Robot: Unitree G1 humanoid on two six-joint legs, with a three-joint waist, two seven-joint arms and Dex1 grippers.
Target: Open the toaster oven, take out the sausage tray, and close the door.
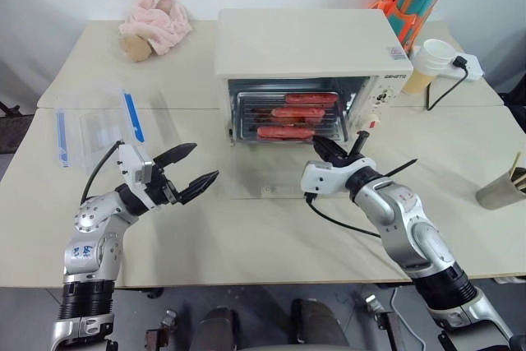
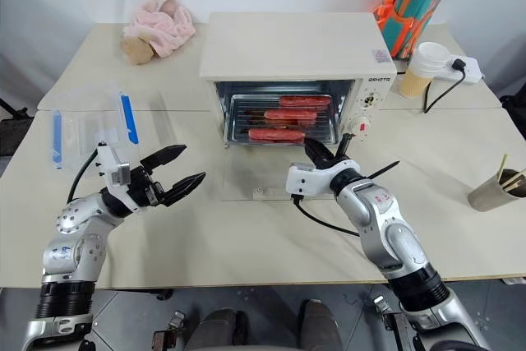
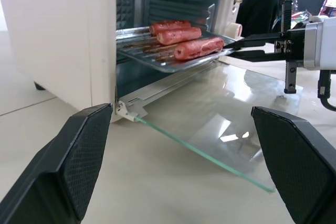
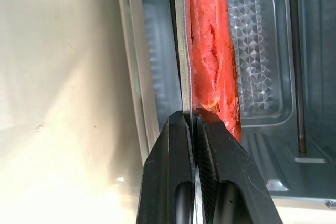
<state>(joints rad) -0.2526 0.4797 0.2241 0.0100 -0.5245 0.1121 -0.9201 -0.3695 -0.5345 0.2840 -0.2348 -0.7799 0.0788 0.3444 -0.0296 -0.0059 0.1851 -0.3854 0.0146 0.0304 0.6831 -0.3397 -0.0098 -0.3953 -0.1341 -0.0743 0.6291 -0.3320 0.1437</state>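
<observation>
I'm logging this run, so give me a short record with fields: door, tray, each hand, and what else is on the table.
door: open, lying flat on the table
sausage tray: partly out of the toaster oven, three sausages on it
right hand: shut on the tray's front rim
left hand: open, holding nothing
other: clear box with blue clips, pink cloth, paper cups

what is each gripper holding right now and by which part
The right gripper is shut on the front rim of the sausage tray. The left gripper is open and holds nothing.

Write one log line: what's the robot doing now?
door open flat | right pincer shut on tray rim | tray partly out of oven | left pincer open, empty
</observation>
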